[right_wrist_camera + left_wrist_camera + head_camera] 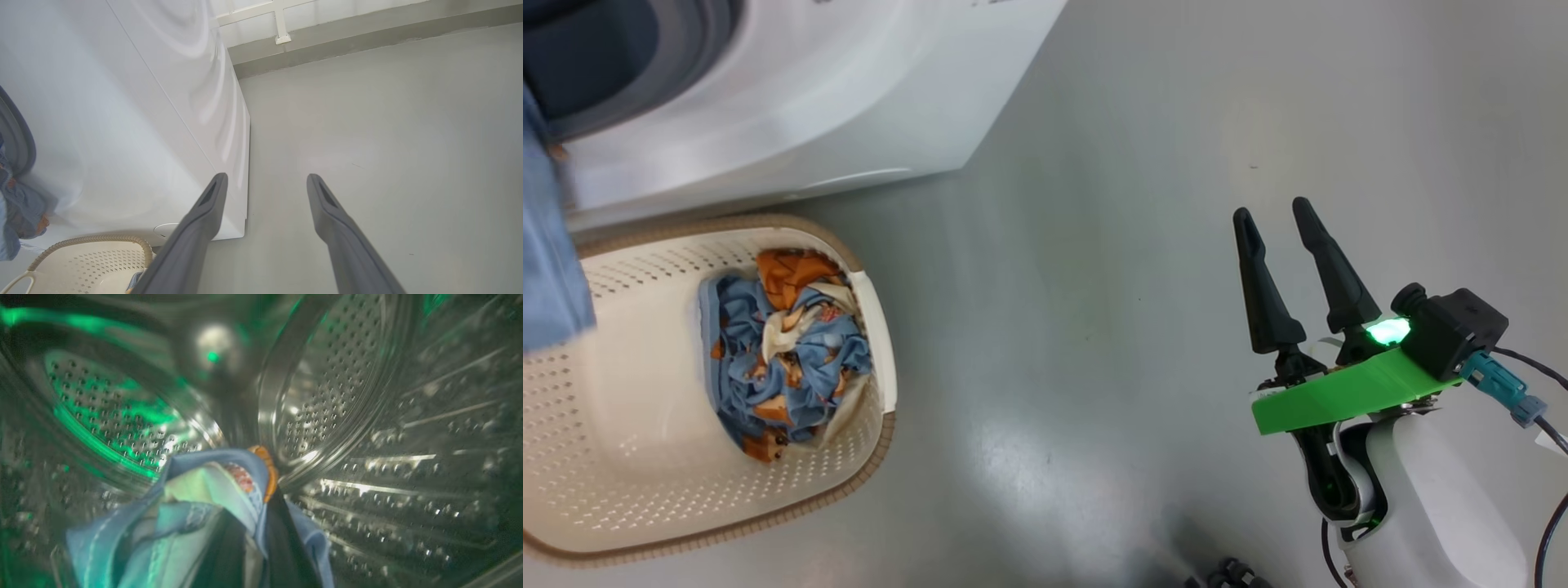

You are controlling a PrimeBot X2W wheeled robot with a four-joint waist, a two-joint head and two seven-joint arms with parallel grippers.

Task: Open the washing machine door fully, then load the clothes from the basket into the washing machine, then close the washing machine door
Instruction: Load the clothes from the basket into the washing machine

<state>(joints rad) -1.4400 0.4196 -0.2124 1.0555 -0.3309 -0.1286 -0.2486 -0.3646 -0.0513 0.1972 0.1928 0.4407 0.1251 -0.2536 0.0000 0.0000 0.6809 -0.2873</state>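
My left gripper (254, 531) is inside the steel perforated drum (327, 396) of the washing machine (792, 98), shut on a blue piece of the clothes (192, 498) that drapes over its dark fingers. A tail of blue fabric (547, 253) hangs from the machine's opening at the head view's left edge. The cream basket (605, 425) stands on the floor in front of the machine, with more blue and orange clothes (784, 351) bunched at its right end. My right gripper (1271, 211) hovers open and empty over the floor, well right of the basket. The washing machine door is out of view.
Grey floor (1094, 286) spreads between the basket and my right arm. In the right wrist view the machine's white side (122, 122) is on the left, the basket's rim (94, 239) is below it, and a wall base (367, 36) runs along the top.
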